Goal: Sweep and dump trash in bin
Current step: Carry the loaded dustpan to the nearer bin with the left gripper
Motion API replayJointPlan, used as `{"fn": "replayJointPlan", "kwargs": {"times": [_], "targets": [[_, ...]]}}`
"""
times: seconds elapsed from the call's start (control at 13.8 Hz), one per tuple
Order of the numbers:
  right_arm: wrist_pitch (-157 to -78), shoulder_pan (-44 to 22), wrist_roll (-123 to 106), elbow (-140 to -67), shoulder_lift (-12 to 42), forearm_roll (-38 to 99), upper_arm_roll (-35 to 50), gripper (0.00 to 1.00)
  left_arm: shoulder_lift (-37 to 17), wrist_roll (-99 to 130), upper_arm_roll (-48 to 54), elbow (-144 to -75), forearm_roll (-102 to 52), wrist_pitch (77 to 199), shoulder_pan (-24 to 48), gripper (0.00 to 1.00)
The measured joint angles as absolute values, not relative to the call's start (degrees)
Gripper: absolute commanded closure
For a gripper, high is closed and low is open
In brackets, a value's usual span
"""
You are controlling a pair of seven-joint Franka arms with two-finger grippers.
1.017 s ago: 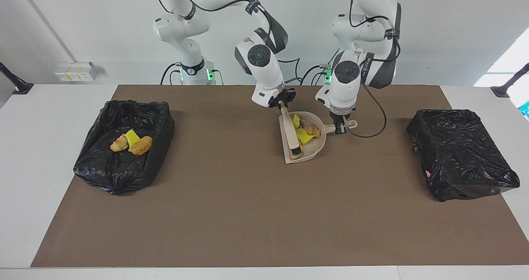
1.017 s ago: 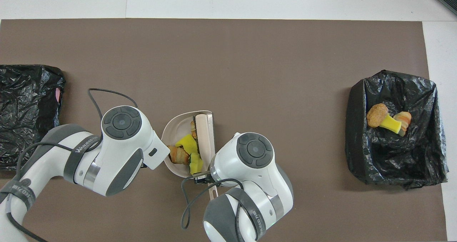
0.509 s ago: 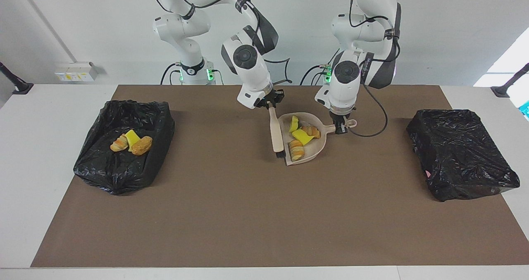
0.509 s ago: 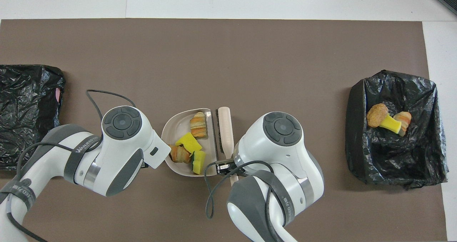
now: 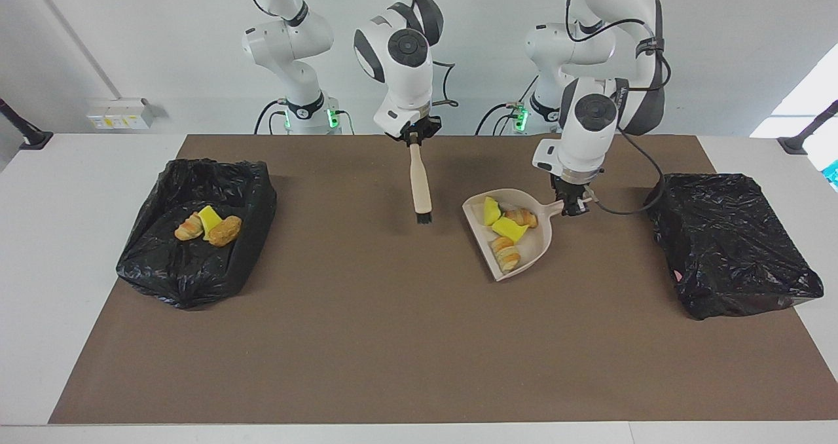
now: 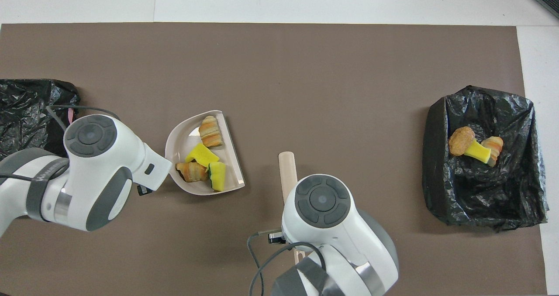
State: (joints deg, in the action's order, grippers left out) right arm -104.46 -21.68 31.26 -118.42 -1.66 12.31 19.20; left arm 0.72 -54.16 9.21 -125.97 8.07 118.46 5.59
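While right fingers (image 5: 415,144) clamp brush (image 5: 419,187), left fingers (image 5: 576,206) pinch dustpan (image 5: 541,240).

The dustpan (image 5: 538,244) and brush (image 5: 419,185) are beige. The trash (image 5: 505,228) is yellow and golden-brown; the bins (image 5: 196,260) are black, the mat (image 5: 393,339) brown.

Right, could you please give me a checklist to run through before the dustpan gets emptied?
1. Grip: left claw shut on the dustpan handle: ok.
2. Load: four pieces of trash in the dustpan, none on the mat: ok.
3. Clearance: brush, hanging from the shut right claw, is apart from the dustpan: ok.
4. Path: only bare mat between the dustpan and the bin at the left arm's end: ok.
5. Opening: that bin's top open to receive: cannot tell.
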Motion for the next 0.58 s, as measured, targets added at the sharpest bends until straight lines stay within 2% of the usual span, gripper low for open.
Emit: {"fn": "replayJointPlan", "kwargs": {"times": [0.29,0.58], "targets": [[-107.1,-28.8,38.5,-120.9,-2.3,12.3,19.6,1.0,5.2,-53.8,8.9,-123.2,8.0,112.1,-3.5,1.0],[-115.7,-33.5,44.4,-123.3,0.8,12.3,19.6,1.0,6.2,-54.4,8.7,-117.5,8.0,107.8,-10.6,1.0]]}}
